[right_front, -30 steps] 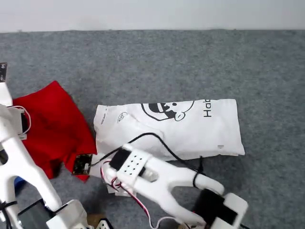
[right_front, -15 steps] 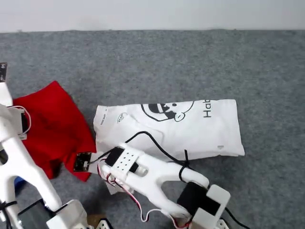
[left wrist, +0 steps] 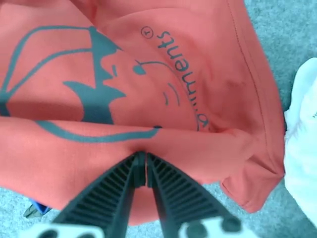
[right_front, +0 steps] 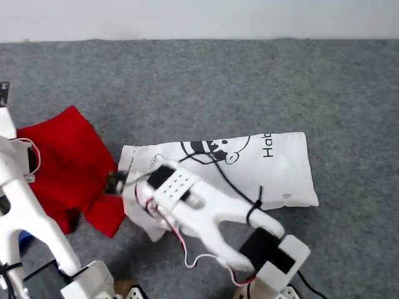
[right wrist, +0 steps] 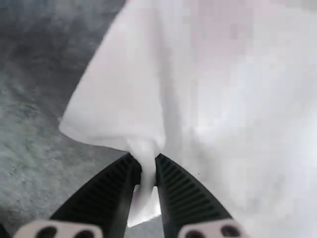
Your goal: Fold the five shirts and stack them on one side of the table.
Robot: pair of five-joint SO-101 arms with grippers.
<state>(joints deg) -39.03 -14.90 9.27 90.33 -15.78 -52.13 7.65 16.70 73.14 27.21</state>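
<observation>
Since a second ago the right gripper (right_front: 114, 182) has closed on the white shirt (right_front: 274, 168) near its left end, and that end has bunched and slid a little across the grey table (right_front: 249, 81).

In the high view the red shirt (right_front: 62, 162) lies just left of the white shirt, touching it, with the left arm (right_front: 25, 212) farther left.

In the left wrist view the left gripper (left wrist: 142, 166) has its jaws pressed together, tips at a fold of the red shirt (left wrist: 148, 74); the white shirt (left wrist: 302, 124) lies beside that shirt.

In the right wrist view the right gripper (right wrist: 146, 171) is clamped on a pinched fold of the white shirt (right wrist: 237, 99), down at the table (right wrist: 39, 99).
</observation>
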